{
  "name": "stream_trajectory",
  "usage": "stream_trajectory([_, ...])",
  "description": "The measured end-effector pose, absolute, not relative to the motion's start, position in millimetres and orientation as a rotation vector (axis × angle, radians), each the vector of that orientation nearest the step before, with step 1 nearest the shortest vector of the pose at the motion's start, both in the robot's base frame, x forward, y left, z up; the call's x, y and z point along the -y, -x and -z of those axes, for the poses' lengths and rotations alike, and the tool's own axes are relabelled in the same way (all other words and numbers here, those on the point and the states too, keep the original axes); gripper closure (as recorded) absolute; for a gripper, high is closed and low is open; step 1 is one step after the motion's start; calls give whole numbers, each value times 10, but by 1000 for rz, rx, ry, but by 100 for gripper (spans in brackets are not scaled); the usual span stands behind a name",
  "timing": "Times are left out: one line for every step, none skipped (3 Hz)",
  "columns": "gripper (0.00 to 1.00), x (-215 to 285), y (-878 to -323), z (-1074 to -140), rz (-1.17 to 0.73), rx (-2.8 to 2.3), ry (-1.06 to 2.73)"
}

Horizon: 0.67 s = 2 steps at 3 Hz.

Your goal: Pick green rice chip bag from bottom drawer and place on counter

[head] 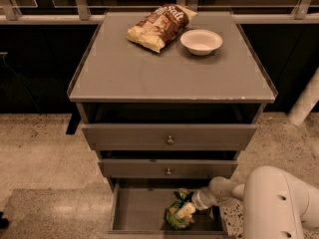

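Pincer (185, 211) on green rice chip bag (174, 219), bottom drawer (139, 210) right half; grip unclear

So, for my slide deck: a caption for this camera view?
Pincer at green bag in open bottom drawer; counter holds brown bag, bowl.

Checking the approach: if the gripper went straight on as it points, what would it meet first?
The green bag in the bottom drawer. The gripper points down-left, right at it, perhaps touching; depth is unclear.
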<state>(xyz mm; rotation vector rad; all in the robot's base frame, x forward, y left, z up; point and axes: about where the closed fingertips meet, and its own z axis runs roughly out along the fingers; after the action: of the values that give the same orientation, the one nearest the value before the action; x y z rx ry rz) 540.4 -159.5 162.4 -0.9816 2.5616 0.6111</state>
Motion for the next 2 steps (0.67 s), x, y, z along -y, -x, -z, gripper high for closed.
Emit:
stream_trajectory([18, 1595, -5403, -1624, -611, -2562, 982])
stream_trajectory([42, 1595, -5403, -1624, -611, -2562, 982])
